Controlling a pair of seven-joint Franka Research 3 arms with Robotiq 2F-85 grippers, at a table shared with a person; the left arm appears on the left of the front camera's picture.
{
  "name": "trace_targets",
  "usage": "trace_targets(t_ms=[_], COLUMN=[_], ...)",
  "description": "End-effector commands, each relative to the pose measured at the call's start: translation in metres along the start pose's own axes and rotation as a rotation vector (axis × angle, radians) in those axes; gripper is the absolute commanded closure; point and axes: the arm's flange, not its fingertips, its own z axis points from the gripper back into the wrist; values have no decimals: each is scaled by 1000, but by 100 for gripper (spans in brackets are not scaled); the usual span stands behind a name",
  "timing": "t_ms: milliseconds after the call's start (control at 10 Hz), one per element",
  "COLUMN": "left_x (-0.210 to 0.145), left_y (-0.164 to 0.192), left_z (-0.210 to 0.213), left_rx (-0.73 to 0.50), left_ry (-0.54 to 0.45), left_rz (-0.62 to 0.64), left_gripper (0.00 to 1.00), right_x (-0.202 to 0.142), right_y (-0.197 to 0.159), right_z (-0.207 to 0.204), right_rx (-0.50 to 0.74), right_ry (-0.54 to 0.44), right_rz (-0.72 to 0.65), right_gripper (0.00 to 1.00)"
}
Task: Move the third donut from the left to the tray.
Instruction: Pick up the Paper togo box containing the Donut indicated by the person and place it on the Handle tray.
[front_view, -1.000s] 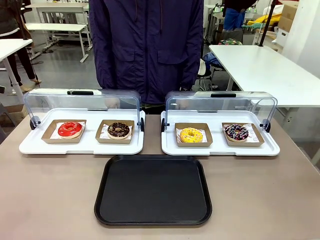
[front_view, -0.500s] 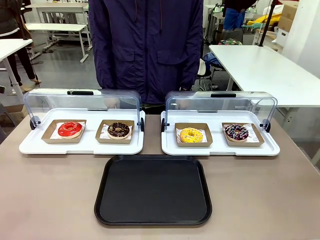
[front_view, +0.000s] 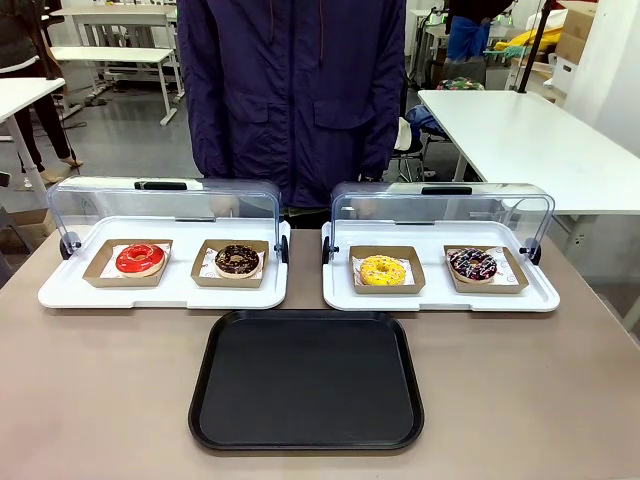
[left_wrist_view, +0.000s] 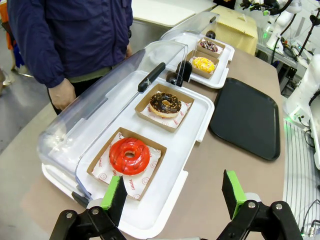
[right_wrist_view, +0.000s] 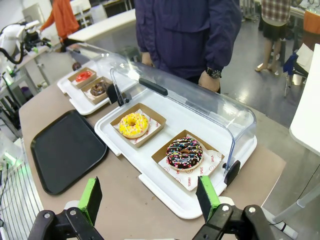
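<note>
The third donut from the left (front_view: 382, 270) has yellow icing with sprinkles and sits in a brown cardboard holder on the right white tray; it also appears as the yellow donut (right_wrist_view: 133, 124) and far off as the yellow donut (left_wrist_view: 204, 64). The black tray (front_view: 307, 379) lies on the table in front of the white trays, also seen as the tray (right_wrist_view: 65, 150) and the tray (left_wrist_view: 247, 116). My left gripper (left_wrist_view: 174, 198) hangs open above the left white tray's near end. My right gripper (right_wrist_view: 149, 198) is open above the right tray's outer end. Nothing is held.
A red donut (front_view: 139, 258) and a chocolate donut (front_view: 237, 260) sit on the left white tray (front_view: 60, 295). A sprinkled chocolate donut (front_view: 472, 264) is on the right white tray (front_view: 540, 300). Clear lids (front_view: 160, 205) stand open behind. A person (front_view: 295, 90) stands at the far side.
</note>
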Motion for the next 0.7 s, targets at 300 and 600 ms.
trace_targets(t_ms=[300,600], left_x=[1,1], left_y=[0,0], left_z=[3,3], left_rx=[-8,-8], left_ry=[-9,-9], left_rz=[-11,-11], left_gripper=[0,0], right_x=[2,2], right_y=[-1,-1], right_z=[-1,-1], right_rx=[1,1], right_ry=[-17,-17], right_rz=[7,7], right_gripper=[0,0])
